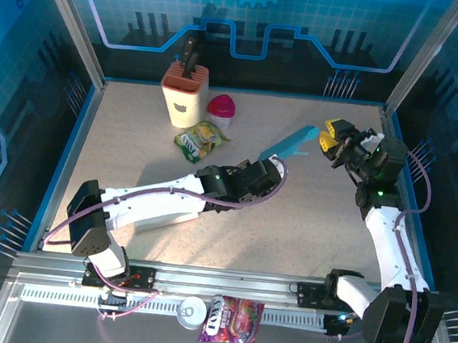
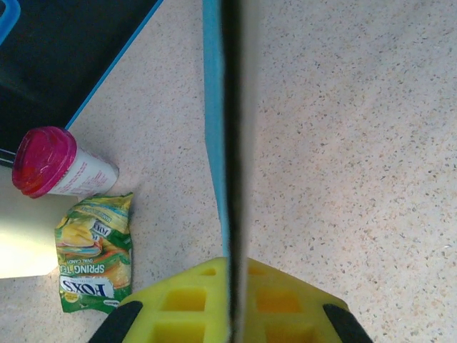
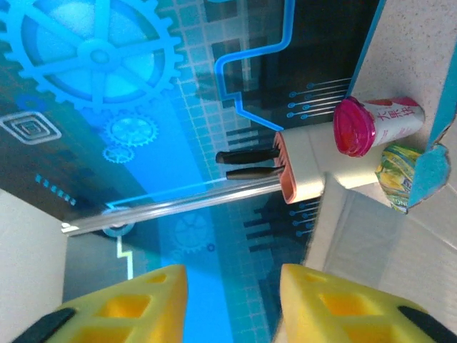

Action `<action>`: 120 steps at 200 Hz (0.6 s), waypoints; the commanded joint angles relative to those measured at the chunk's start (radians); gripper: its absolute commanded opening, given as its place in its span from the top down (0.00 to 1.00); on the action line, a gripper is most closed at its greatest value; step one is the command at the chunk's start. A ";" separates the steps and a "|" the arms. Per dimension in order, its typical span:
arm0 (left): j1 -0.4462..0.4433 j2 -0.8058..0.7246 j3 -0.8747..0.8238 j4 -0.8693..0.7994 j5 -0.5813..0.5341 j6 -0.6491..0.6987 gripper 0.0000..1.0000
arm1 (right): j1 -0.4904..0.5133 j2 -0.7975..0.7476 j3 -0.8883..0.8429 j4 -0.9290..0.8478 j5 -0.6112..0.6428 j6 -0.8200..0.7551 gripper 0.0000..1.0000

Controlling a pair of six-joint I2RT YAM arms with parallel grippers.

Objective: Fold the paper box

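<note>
Slippage looked likely, as the left tool (image 2: 230, 296) pinched the upright paper box (image 1: 293, 141) by one edge while the right tool (image 3: 232, 300), half-open, held nothing.

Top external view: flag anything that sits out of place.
A purple snack packet and a small can lie on the front rail between the arm bases, off the table and apart from the other items at its far side.

A speckled beige tabletop (image 1: 313, 228) sits inside blue circuit-patterned walls (image 1: 325, 19) with aluminium frame rails (image 1: 226, 282).
</note>
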 commanded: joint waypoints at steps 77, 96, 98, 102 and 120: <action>-0.014 0.161 0.288 -0.244 -0.197 -0.055 1.00 | 0.531 -0.370 0.172 -0.826 0.770 -0.285 0.33; -0.028 0.181 0.306 -0.239 -0.231 -0.042 1.00 | 0.629 -0.303 0.207 -0.792 0.849 -0.274 0.30; -0.030 0.181 0.306 -0.236 -0.233 -0.041 1.00 | 0.634 -0.296 0.209 -0.788 0.855 -0.273 0.30; -0.033 0.184 0.305 -0.231 -0.235 -0.035 1.00 | 0.644 -0.282 0.216 -0.781 0.864 -0.271 0.30; -0.046 0.188 0.305 -0.217 -0.255 -0.018 1.00 | 0.653 -0.227 0.229 -0.753 0.888 -0.263 0.30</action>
